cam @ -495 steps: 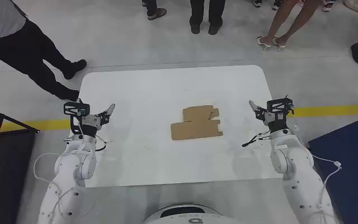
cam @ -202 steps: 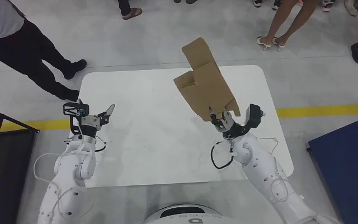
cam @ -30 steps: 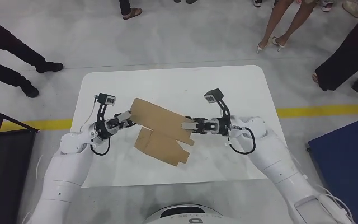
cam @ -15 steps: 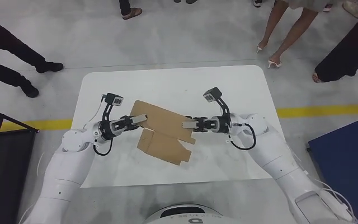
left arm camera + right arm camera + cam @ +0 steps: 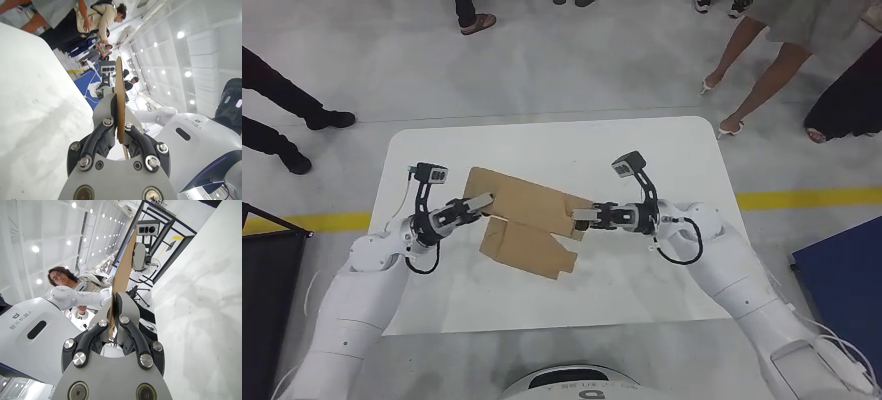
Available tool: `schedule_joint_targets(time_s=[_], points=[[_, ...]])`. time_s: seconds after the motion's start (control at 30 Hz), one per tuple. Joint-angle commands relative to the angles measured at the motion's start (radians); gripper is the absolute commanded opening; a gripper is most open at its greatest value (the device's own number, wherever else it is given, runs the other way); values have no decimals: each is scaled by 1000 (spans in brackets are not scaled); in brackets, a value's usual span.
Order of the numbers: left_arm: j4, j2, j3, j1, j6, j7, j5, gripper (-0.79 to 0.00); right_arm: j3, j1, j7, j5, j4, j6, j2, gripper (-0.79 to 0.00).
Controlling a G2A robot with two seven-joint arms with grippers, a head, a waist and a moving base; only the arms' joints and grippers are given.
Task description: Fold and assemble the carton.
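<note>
A flat brown carton (image 5: 527,222) hangs above the middle of the white table (image 5: 662,150), held between both arms. My left gripper (image 5: 482,202) is shut on its left edge; in the left wrist view the cardboard edge (image 5: 120,98) runs between the fingers of that gripper (image 5: 118,106). My right gripper (image 5: 580,214) is shut on the carton's right edge, and the right wrist view has the sheet (image 5: 124,262) clamped in that gripper (image 5: 115,306). A lower flap (image 5: 532,250) of the carton droops toward the table's front.
Bare table surface lies all around the carton, with the widest free stretch at the back and right. People's legs stand on the floor beyond the far edge. A yellow floor line (image 5: 812,198) runs past the table's right side.
The carton has been lifted off the table and moved left, and both grippers have moved inward to it. The left gripper has shut on the left edge, and the right gripper on the right edge; both were open at first.
</note>
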Motion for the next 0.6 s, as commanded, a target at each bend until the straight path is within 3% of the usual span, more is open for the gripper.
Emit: schedule_joint_targets(time_s=[0.0, 0.3, 0.57], points=[[14, -1, -5, 0, -25, 25, -19, -785, 8, -10, -9, 11, 4, -9, 2, 0], [43, -6, 10, -20, -77, 78, -25, -785, 15, -50, -33, 12, -12, -33, 8, 0], [53, -16, 46, -70, -121, 122, 11, -785, -12, -63, -72, -96, 3, -38, 5, 0]])
